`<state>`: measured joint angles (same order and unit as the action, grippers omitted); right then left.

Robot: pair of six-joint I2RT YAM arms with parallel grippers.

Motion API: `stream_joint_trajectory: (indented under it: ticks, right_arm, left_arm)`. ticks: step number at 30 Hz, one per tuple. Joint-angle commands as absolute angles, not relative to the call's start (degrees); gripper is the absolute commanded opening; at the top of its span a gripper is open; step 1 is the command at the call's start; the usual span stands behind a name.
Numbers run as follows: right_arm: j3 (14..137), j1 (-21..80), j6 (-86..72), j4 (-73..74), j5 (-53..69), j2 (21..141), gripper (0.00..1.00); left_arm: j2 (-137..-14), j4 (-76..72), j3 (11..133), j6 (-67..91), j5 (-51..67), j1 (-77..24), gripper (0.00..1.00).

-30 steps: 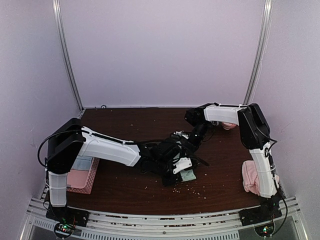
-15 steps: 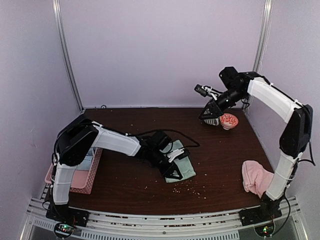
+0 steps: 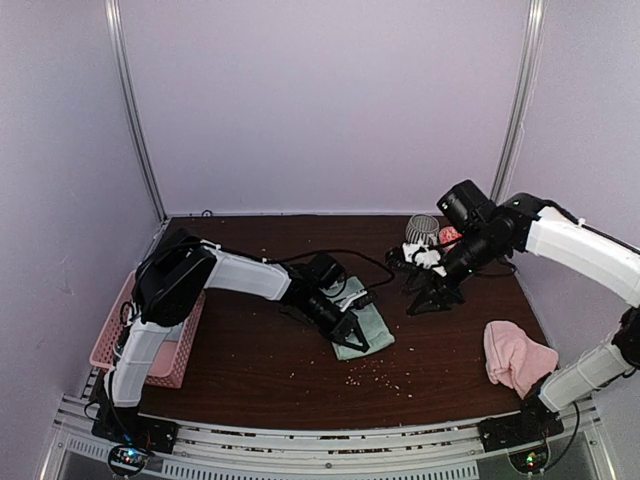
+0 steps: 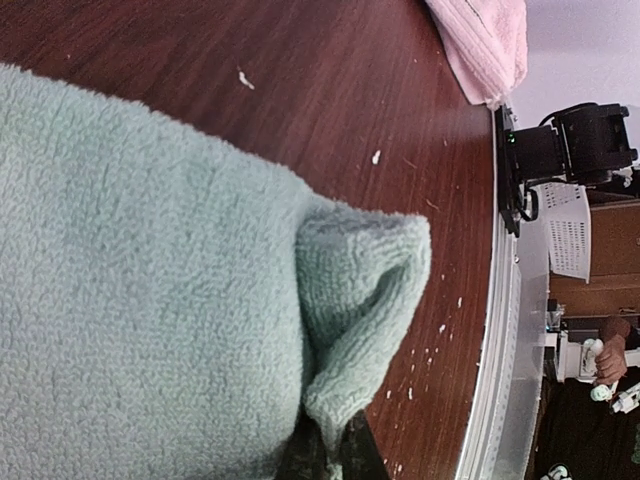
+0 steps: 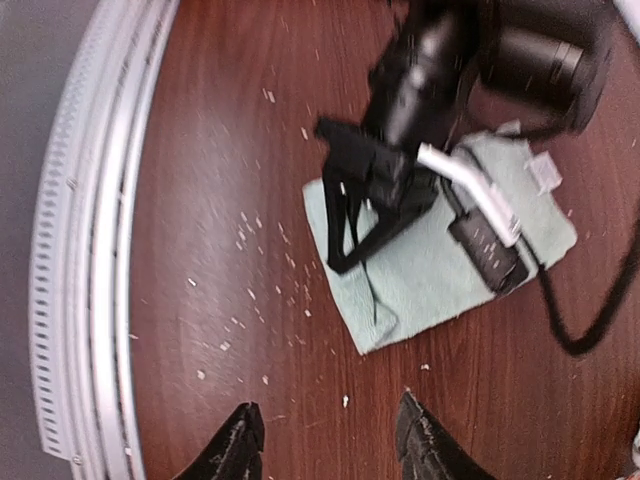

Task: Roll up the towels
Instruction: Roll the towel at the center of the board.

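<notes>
The first roll seems to be starting. The left fingers are clamped on the mint towel at the middle of its 6 o'clock edge, mid-table. The right fingers hang parted and empty toward 3 o'clock. The next move likely calls for turning that edge over. The pink towel waits at 4 o'clock.

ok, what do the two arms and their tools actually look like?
The left arm and right arm both have white link shells with black joint housings. The left tool and right tool are black, each with two tapered fingers; the right one's fingers are speckled with pale marks. A black cable loops loose near the left wrist.
</notes>
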<state>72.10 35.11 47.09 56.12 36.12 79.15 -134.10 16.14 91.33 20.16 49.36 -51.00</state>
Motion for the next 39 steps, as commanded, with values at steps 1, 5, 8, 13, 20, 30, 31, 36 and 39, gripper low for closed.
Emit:
stream_joint_trajectory:
  ticks: [1, 5, 8, 13, 20, 30, 31, 36, 39]
  right_arm:
    - [62.1, 39.6, 49.5, 43.2, 16.7, 81.9, 0.47]
    - [56.5, 42.7, 50.0, 33.1, 10.5, 83.9, 0.46]
    - [56.1, 44.7, 50.2, 30.0, 10.6, 86.3, 0.46]
    - [54.9, 47.6, 51.2, 26.2, 8.5, 90.3, 0.46]
    - [54.5, 48.6, 52.6, 24.0, 8.8, 94.9, 0.40]
    - [57.4, 49.2, 54.6, 27.8, 12.1, 100.9, 0.13]
    - [58.2, 49.2, 54.5, 29.3, 13.0, 101.4, 0.10]
    - [62.1, 49.0, 52.5, 38.7, 20.8, 103.7, 0.06]
    - [65.3, 48.8, 50.5, 44.6, 25.0, 106.7, 0.05]
  left_arm:
    - [-137.6, 21.8, 90.1, 20.5, 44.6, -50.4, 0.00]
    - [-137.6, 21.3, 89.2, 20.9, 43.0, -50.5, 0.00]
    - [-137.6, 20.7, 88.9, 21.2, 42.9, -50.5, 0.00]
    - [-137.6, 20.6, 89.3, 21.5, 44.2, -50.4, 0.00]
    - [-137.5, 20.6, 89.1, 21.2, 44.6, -50.4, 0.00]
    - [-135.6, 20.6, 88.1, 20.1, 44.2, -50.5, 0.00]
    - [-134.9, 20.6, 87.9, 19.6, 44.0, -50.5, 0.00]
    - [-126.7, 20.4, 84.8, 15.8, 36.9, -50.1, 0.29]
    - [-118.9, 17.8, 79.3, 15.1, 28.2, -48.7, 0.47]
